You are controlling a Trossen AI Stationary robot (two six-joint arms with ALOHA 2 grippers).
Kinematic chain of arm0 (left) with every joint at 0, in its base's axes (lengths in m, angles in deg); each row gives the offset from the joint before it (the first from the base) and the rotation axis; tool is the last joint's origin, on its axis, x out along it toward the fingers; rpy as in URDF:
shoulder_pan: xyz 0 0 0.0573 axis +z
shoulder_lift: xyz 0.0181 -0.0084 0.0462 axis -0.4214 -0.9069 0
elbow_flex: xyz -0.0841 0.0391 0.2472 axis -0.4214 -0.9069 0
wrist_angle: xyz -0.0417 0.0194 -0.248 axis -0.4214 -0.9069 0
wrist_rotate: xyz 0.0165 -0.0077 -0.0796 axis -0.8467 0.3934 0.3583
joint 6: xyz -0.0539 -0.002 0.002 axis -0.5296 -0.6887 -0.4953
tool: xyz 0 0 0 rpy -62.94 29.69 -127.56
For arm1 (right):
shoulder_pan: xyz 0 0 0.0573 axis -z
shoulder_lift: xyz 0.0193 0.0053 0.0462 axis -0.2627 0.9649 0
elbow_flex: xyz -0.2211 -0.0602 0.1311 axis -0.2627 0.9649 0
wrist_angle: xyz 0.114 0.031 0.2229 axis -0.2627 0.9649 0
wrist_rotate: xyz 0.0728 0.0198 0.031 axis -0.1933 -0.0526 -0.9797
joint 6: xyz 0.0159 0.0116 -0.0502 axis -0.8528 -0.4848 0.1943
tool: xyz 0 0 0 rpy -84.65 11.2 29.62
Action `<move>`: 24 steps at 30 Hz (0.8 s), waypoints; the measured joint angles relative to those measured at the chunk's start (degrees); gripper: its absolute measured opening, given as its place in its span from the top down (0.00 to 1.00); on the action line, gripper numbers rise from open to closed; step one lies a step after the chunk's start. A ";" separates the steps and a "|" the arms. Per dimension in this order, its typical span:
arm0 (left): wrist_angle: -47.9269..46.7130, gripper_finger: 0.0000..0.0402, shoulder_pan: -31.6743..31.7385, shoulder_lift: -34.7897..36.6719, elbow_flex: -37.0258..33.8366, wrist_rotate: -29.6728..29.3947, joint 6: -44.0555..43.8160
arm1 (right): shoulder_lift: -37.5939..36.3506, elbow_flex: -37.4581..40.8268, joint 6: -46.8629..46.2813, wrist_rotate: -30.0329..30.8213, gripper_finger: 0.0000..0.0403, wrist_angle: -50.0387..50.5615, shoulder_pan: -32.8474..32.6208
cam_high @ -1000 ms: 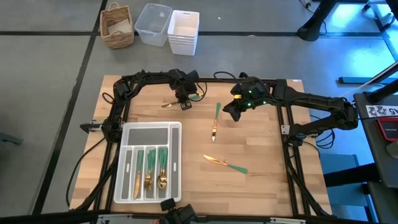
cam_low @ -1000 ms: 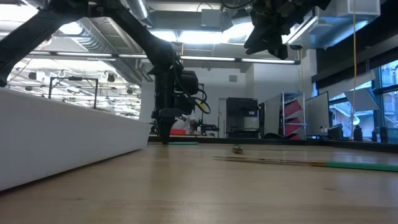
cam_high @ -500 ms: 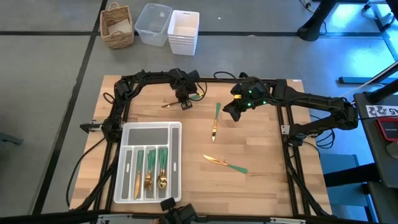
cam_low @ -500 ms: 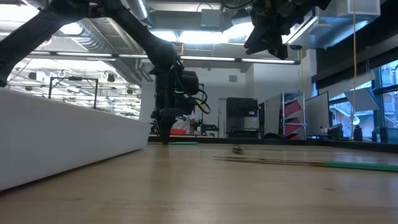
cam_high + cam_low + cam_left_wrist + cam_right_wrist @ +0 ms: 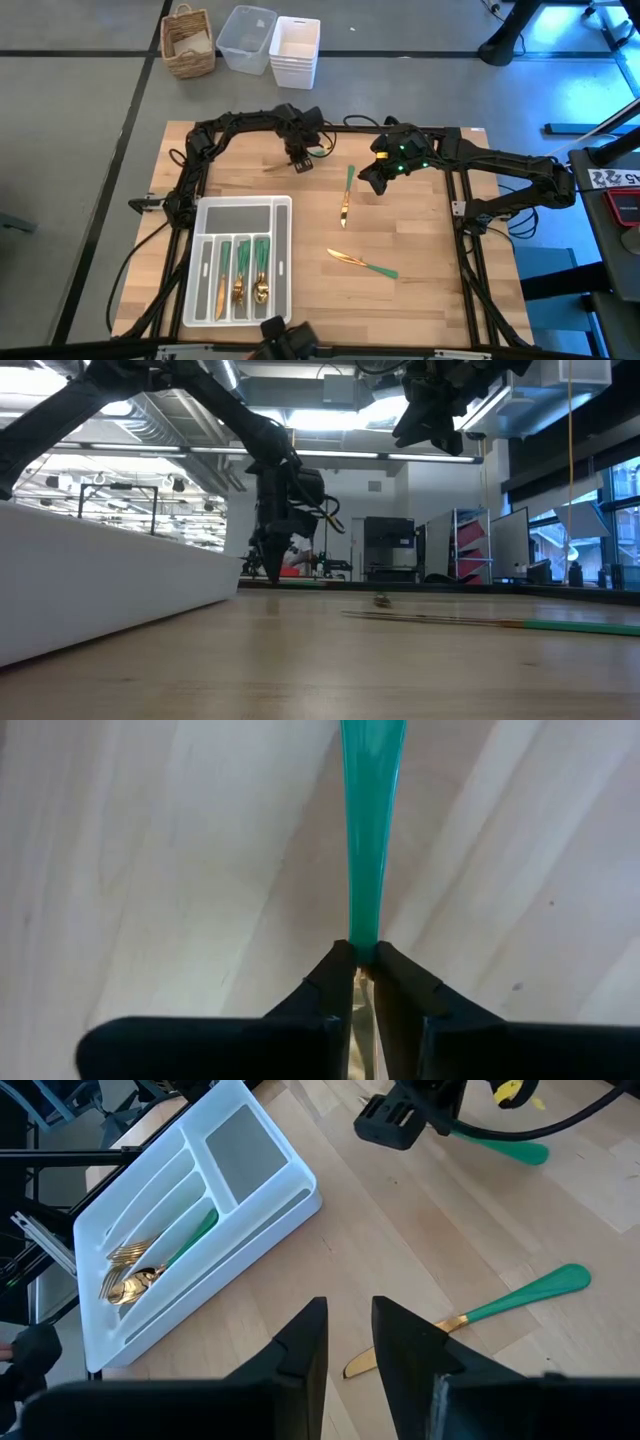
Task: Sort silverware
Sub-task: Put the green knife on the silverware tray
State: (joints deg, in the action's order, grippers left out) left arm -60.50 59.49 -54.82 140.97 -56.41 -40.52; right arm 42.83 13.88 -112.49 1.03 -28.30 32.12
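Wooden table [image 5: 420, 300]: left gripper [image 5: 363, 952] clamping utensil [image 5: 364, 850].

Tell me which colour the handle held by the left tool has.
The handle is green, clearest in the left wrist view, where the left tool clamps it.

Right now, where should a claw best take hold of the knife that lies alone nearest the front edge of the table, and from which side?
Grip the knife on its slim green handle, close to where the gold blade begins, coming straight down from above. It lies flat on the bare wooden table with open space on both sides, so the fingers can probably close across the narrow handle; the flat blade looks harder to hold.
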 joint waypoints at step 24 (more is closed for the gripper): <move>-32.42 0.95 1.51 3.80 10.29 4.29 -3.04 | -0.02 0.00 6.03 -0.04 0.79 1.15 0.00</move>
State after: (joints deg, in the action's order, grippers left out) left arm -92.92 61.00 -51.01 151.26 -52.12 -43.56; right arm 42.81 13.88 -106.46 0.98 -27.15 32.12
